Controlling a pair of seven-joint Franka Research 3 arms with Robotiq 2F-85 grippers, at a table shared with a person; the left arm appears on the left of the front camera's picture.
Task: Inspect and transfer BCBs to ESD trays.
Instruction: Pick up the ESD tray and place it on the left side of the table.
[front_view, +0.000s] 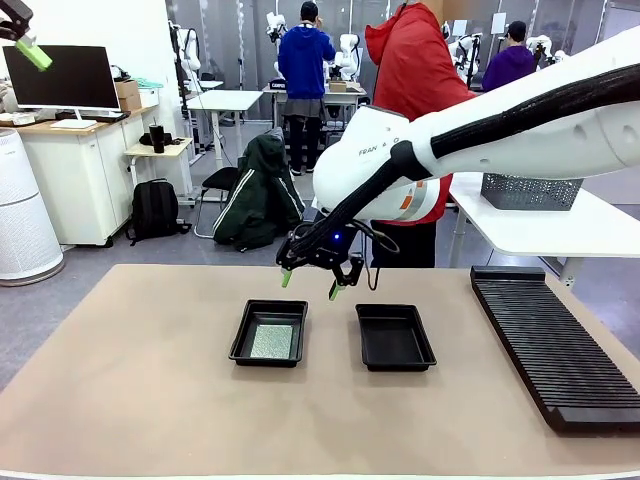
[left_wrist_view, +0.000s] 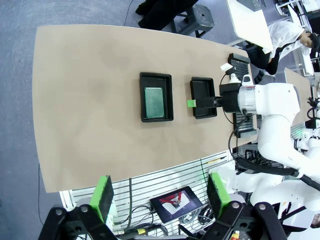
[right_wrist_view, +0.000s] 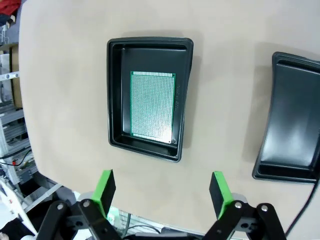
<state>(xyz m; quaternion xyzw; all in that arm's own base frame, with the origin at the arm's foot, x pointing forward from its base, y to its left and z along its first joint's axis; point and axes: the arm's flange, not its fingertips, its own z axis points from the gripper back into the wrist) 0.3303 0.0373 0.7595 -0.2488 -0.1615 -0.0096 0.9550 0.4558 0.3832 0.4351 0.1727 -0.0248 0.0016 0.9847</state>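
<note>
Two black ESD trays lie side by side mid-table. The left tray (front_view: 238, 345) (left_wrist_view: 142, 97) (right_wrist_view: 115, 100) holds one green BCB (front_view: 272, 341) (left_wrist_view: 154, 102) (right_wrist_view: 152, 105) flat on its floor. Nothing lies in the right tray (front_view: 395, 345) (left_wrist_view: 200, 87) (right_wrist_view: 292, 130). My right gripper (front_view: 312, 283) (right_wrist_view: 162, 192) hovers open and holds nothing, high above the gap between the trays. Raised high at the far left, my left gripper (front_view: 28, 48) (left_wrist_view: 161, 195) is open with nothing in it, looking down on the whole table.
A long black ribbed rack (front_view: 555, 340) lies along the table's right side. A person in a red hooded jacket (front_view: 415, 70) stands at the far side behind my right arm. A grey mesh basket (front_view: 530, 190) sits on the white table behind.
</note>
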